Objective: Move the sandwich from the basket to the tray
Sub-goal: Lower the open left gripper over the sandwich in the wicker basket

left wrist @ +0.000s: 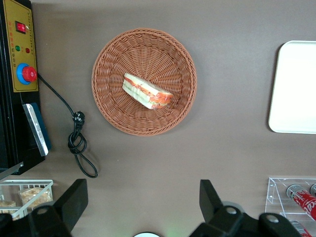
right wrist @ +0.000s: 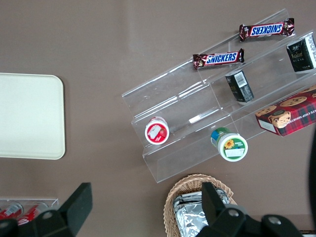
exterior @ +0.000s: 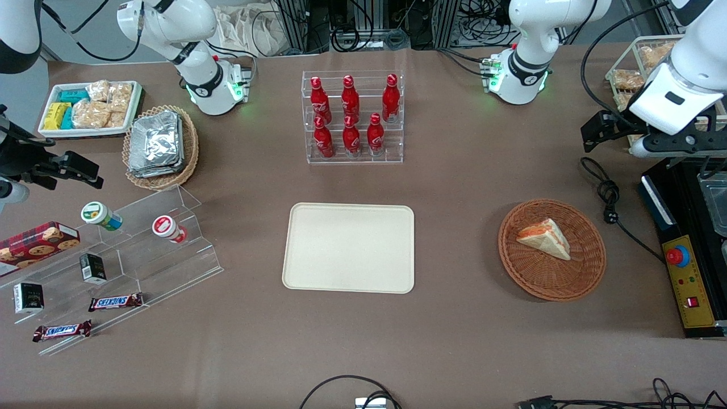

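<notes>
Left arm's gripper (left wrist: 140,207): fingers (left wrist: 74,200) spread wide, holding and touching nothing, poised high above bare table, farther from the front camera than the basket (exterior: 585,267). The arm reaches in from the working arm's end of the table, wrist pointing downward. The sandwich (exterior: 545,238) lies inside the basket, filling edge exposed. The tray (exterior: 349,247) sits well apart, toward the table's middle.

Six red soda bottles (exterior: 352,116) sit in a clear rack mid-bench. Toward the parked arm's end there's a tan basket of foil packs (exterior: 156,143), two Snickers bars (exterior: 115,302) and a cookie box (exterior: 35,242).
</notes>
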